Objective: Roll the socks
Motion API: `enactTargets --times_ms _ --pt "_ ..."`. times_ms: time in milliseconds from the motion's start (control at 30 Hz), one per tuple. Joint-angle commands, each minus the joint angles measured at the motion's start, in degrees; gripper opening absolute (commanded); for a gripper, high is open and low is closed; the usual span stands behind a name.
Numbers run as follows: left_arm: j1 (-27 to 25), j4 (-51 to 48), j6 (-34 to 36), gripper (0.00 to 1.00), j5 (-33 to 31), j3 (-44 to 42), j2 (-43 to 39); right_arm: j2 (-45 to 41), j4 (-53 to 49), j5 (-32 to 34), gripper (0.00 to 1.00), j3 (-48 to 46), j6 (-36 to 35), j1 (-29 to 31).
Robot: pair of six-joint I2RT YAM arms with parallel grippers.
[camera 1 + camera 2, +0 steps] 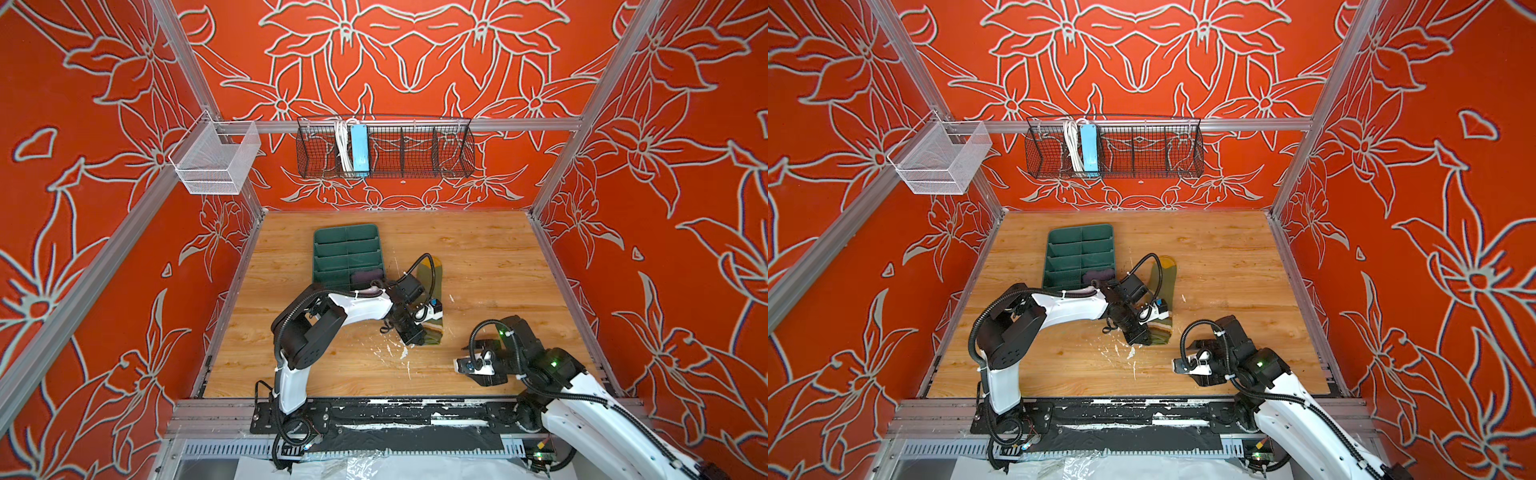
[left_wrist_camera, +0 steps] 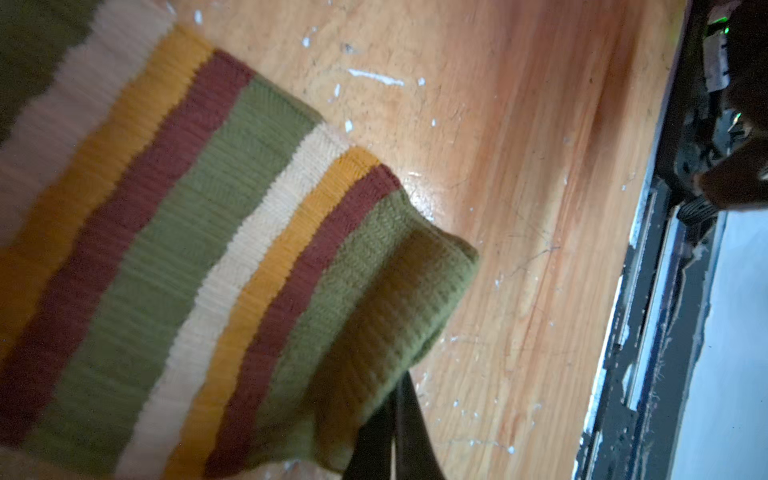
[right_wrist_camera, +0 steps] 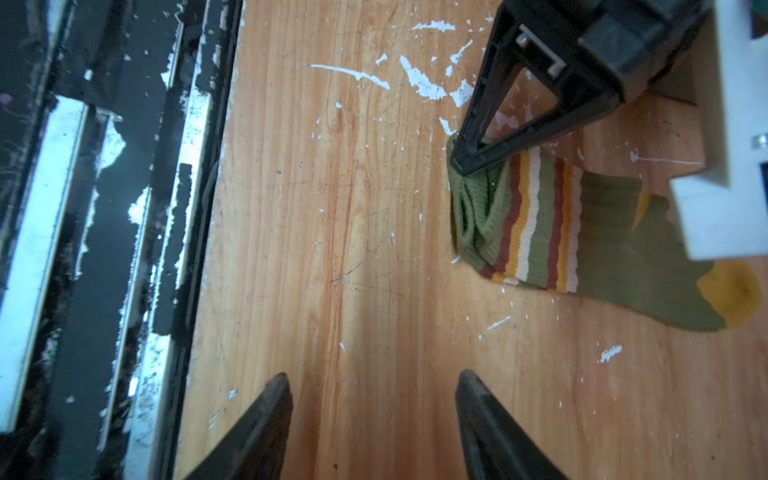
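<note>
Clamping the left claw (image 3: 463, 160) tight on the ribbed cuff of the soft, limp olive sock (image 3: 540, 224) lying along the bench (image 3: 353, 208) beside the tray (image 1: 345, 245), probably the surest hold for rolling, while holding the right claw (image 3: 372, 376) parted and empty nearby

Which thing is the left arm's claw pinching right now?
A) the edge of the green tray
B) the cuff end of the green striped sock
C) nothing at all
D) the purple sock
B: the right wrist view shows the left claw shut on the bunched cuff end of the olive green sock, while the purple sock lies in a compartment of the dark green tray.
</note>
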Motion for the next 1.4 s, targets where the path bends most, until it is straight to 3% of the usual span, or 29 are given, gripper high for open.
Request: enactTargets --times_ms 0,267,700,1033,1200,1233,1367 --pt "0.4 -3.2 -0.1 0.00 0.2 -0.1 -0.5 5.1 11.0 1.1 0.64 1.8 -3.2 1.5" --pt "0.4 -3.6 0.0 0.00 0.8 0.5 -0.3 21.7 25.3 5.1 0.61 2.7 -4.0 6.8" --pt "0.4 -4.1 0.3 0.00 0.6 0.8 -0.3 36.5 38.8 11.3 0.47 3.3 0.0 9.9" --pt "0.4 -3.2 -0.1 0.00 -1.1 0.0 -1.9 37.4 36.4 11.8 0.17 3.4 -0.1 12.3" --pt "0.4 -3.1 -1.0 0.00 -4.5 -0.2 -4.4 36.4 33.9 11.7 0.07 3.5 -0.3 13.0" --pt "0.4 -3.2 -1.4 0.05 -5.7 -0.2 -5.6 36.4 33.3 11.7 0.05 3.7 -0.5 13.0" --pt "0.4 -2.9 -2.1 0.56 -11.0 -1.6 -12.8 36.6 31.8 12.1 0.00 4.3 -0.6 13.0"
